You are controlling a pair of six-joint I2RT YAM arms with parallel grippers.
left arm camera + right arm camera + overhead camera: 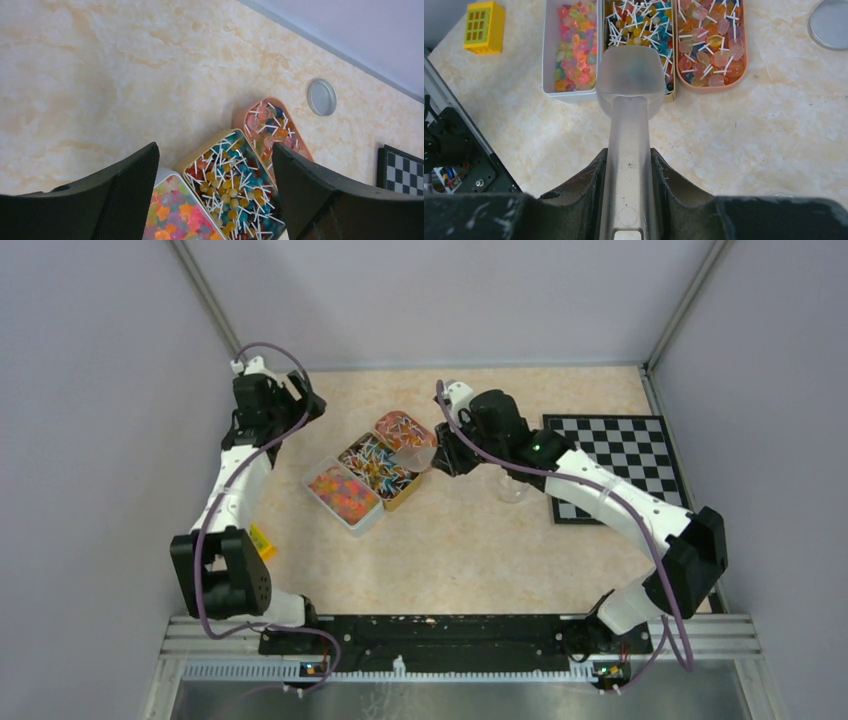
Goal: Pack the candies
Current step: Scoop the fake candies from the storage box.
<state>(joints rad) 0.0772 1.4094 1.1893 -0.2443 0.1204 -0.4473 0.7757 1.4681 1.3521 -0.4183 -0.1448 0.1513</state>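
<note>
The candies [343, 490] [574, 45] [175, 215] are small mixed pink, orange and yellow sweets that fill a white tin [548, 60], the leftmost of three tins. My right gripper [629, 155] [445, 455] is shut on the handle of a translucent scoop [630, 75] [420, 457]. The scoop's bowl looks empty and hangs over the near end of the middle tin. My left gripper [215, 150] [303, 400] is open with nothing between its fingers, raised behind and to the left of the tins.
A gold tin [670, 96] [200, 152] of small lollipops and a pink tin [711, 84] [245, 112] of larger ones lie beside the white one. A clear jar [512, 485], its round lid [321, 97] [830, 22], a chessboard [610, 465] and a yellow block [484, 26] lie around them.
</note>
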